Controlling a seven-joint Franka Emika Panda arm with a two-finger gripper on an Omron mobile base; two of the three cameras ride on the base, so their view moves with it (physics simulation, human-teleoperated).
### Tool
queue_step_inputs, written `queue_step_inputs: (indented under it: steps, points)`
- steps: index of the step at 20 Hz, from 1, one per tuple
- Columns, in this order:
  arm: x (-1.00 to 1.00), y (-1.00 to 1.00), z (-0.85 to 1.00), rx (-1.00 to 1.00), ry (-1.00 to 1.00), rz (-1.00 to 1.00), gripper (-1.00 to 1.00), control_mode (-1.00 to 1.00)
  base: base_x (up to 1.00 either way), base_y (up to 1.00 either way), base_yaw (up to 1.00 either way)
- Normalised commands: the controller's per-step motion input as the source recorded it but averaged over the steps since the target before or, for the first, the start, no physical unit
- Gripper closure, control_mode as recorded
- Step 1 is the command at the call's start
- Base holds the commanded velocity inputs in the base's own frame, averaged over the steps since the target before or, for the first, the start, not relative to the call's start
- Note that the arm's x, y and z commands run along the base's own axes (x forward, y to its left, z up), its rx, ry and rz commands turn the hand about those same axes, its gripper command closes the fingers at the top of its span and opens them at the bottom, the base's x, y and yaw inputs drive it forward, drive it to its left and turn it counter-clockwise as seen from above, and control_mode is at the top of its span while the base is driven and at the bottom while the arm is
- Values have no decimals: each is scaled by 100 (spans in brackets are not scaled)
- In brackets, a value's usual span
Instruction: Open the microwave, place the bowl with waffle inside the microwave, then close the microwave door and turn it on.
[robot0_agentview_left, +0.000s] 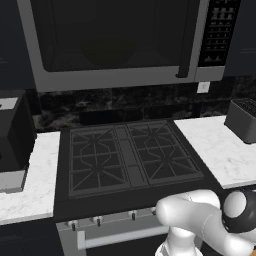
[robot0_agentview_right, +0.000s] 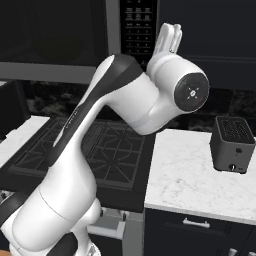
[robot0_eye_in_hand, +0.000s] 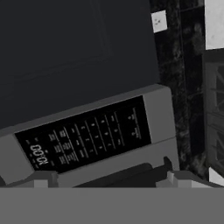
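Note:
The microwave (robot0_agentview_left: 115, 77) hangs above the stove with its dark glass door (robot0_agentview_left: 110, 35) shut and the slim handle (robot0_agentview_left: 185, 50) at the door's right edge. Behind the glass I make out a dim rounded shape (robot0_agentview_left: 107, 51) that may be the bowl; I cannot tell for sure. My gripper (robot0_agentview_right: 171, 28) is raised in front of the black button panel (robot0_agentview_right: 139, 27), open, with nothing between its fingers. In the hand view the panel (robot0_eye_in_hand: 87, 135) lies close ahead, rolled sideways, and the gripper (robot0_eye_in_hand: 107, 181) points at the grey frame beside it.
A gas stove (robot0_agentview_left: 127, 155) sits below the microwave between white marble counters (robot0_agentview_left: 220, 145). A dark toaster (robot0_agentview_right: 232, 145) stands on the right counter and a black boxy appliance (robot0_agentview_left: 12, 135) on the left one. A white wall outlet (robot0_agentview_left: 203, 87) is on the backsplash.

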Motion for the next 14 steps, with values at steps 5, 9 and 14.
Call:
queue_step_inputs:
  steps: [5, 9, 14]
  points:
    - [1, 14, -10, -5, 3, 0, -100, -100, 0, 0, 0]
    - [1, 6, -13, 0, 0, 0, -100, -100, 0, 0, 0]
    - [25, 37, -53, -1, 0, 0, -100, -100, 0, 0, 0]
